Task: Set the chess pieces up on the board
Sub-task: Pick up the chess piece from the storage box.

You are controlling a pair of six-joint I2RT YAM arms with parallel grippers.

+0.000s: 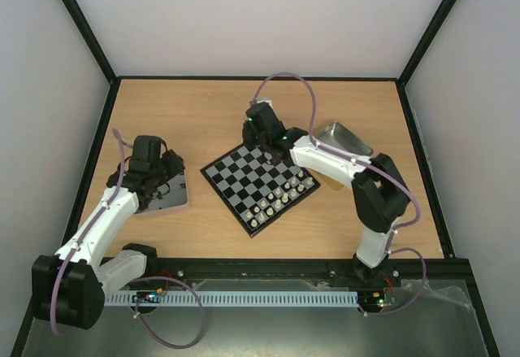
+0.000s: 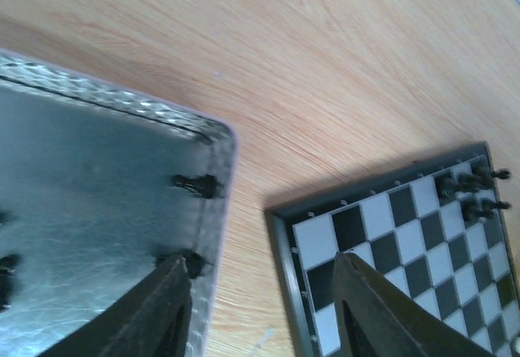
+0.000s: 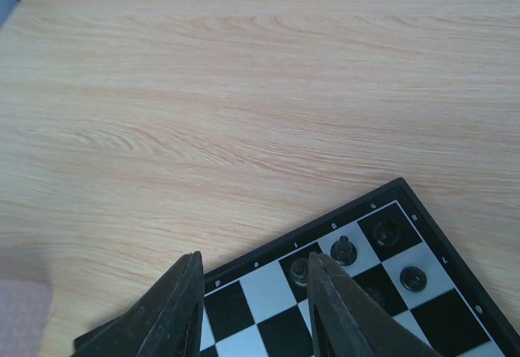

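Note:
The board (image 1: 244, 182) lies turned at the table's middle. White pieces (image 1: 276, 198) stand in rows along its near right side. Several black pieces (image 3: 344, 250) stand at its far corner. My right gripper (image 1: 266, 150) hovers over that corner; in the right wrist view it (image 3: 256, 292) is open and empty, with several black pieces (image 3: 301, 269) just beside its right finger (image 3: 333, 316). My left gripper (image 1: 162, 180) is over the left tin (image 1: 175, 201). In the left wrist view it (image 2: 260, 292) is open and empty, straddling the tin's rim (image 2: 219, 154), near loose black pieces (image 2: 197, 185).
A second metal tin (image 1: 345, 139) stands at the back right, behind my right arm. The board's corner (image 2: 280, 219) lies a short strip of bare wood away from the left tin. Black frame rails edge the table.

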